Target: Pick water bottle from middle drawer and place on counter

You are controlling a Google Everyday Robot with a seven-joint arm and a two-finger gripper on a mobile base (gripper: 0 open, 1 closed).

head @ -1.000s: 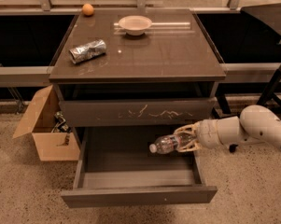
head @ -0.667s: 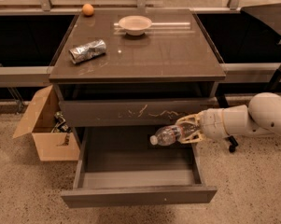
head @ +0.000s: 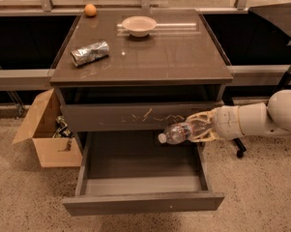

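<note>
The water bottle point(head: 176, 133) is clear with a white cap pointing left. It hangs in the air in front of the scratched drawer front, above the open middle drawer point(head: 140, 203). My gripper point(head: 199, 126) reaches in from the right and is shut on the bottle's base end. The middle drawer is pulled out and its inside shows bare. The counter point(head: 174, 57) is the glossy dark brown top of the cabinet, above the bottle.
On the counter lie a crumpled foil packet point(head: 89, 52), a white bowl point(head: 138, 25) and an orange point(head: 90, 9). An open cardboard box point(head: 48, 132) stands on the floor left of the cabinet. A dark chair base point(head: 240, 151) is at the right.
My gripper has lifted the water bottle up out of the drawer, from low in the drawer opening to the height of the scratched drawer front.
</note>
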